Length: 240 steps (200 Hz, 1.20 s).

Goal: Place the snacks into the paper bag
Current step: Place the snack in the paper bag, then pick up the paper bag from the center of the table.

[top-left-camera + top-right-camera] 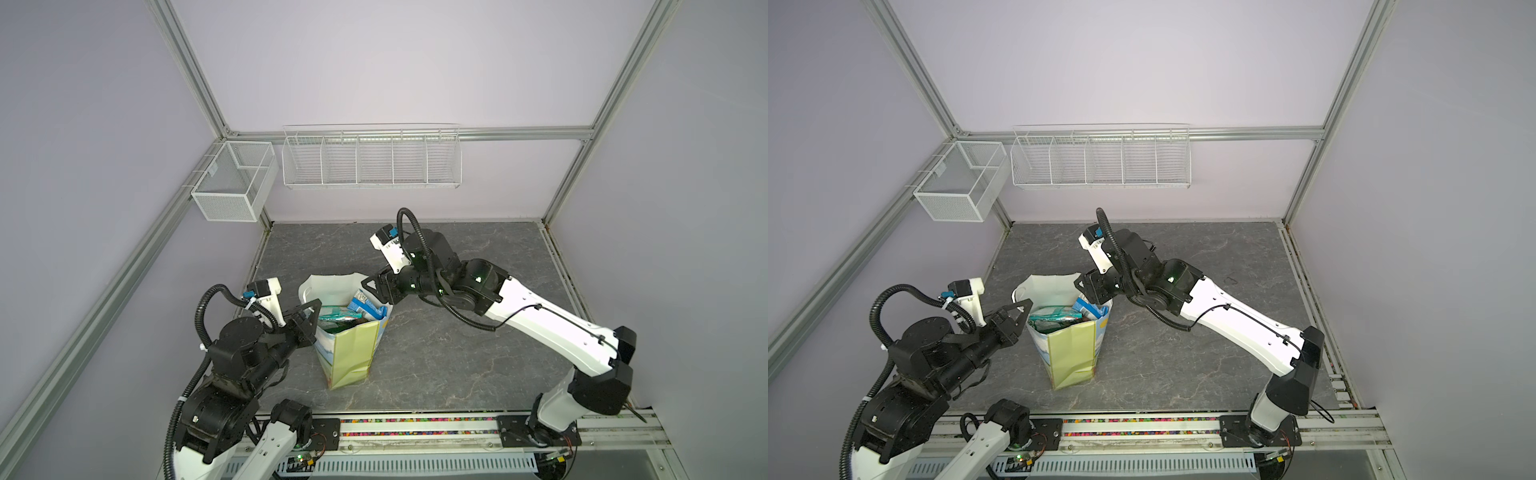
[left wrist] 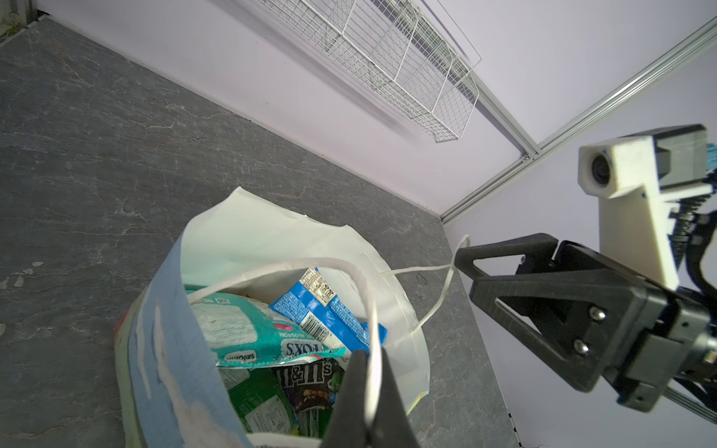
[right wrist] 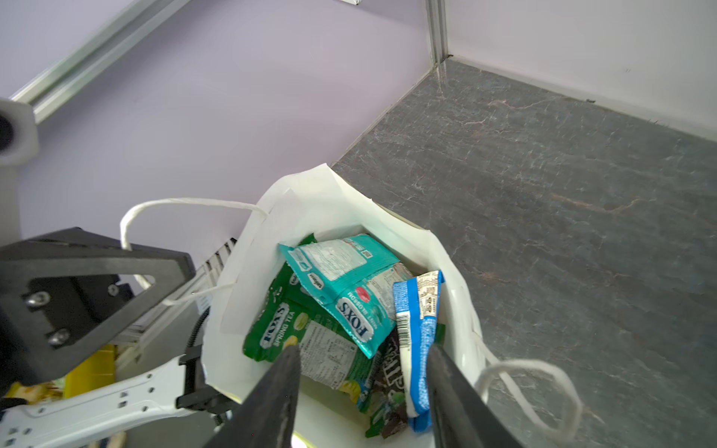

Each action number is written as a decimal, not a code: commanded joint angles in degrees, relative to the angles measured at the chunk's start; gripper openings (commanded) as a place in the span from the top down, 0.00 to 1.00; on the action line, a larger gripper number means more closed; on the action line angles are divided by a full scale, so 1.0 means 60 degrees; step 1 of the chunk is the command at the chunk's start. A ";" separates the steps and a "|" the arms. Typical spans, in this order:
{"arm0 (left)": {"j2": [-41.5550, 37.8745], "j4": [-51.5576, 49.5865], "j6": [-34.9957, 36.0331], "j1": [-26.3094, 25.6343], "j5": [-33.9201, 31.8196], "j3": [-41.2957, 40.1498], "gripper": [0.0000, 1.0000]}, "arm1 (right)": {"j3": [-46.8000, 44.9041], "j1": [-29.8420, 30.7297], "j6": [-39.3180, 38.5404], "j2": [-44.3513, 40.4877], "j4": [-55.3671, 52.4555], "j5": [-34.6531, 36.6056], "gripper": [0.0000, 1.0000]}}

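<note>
The paper bag [image 1: 347, 353] [image 1: 1069, 353] stands upright on the grey table, mouth open. Several snacks lie inside: a teal FOX'S packet [image 3: 341, 283] [image 2: 240, 329], a green one [image 3: 279, 326], a dark M&M's packet [image 2: 310, 384] and a blue packet [image 3: 421, 329] [image 2: 322, 306] standing on edge. My left gripper [image 2: 366, 388] [image 1: 313, 305] is at the bag's left rim, shut on a white cord handle [image 2: 372, 329]. Over the bag's right rim my right gripper [image 3: 362, 388] [image 1: 370, 286] is open, with the blue packet loose beside one finger [image 3: 446, 388].
A long white wire basket [image 1: 372, 162] hangs on the back wall and a mesh basket [image 1: 235, 180] on the left wall. The bag's other handle [image 3: 523, 388] hangs loose outside the rim. Both arm bases sit on the front rail [image 1: 415, 432].
</note>
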 commanded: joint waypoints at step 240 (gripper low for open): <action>-0.0156 0.0061 0.0037 0.0036 0.0021 -0.0200 1.00 | -0.0926 -0.0189 -0.0296 0.0118 0.0098 0.0779 0.33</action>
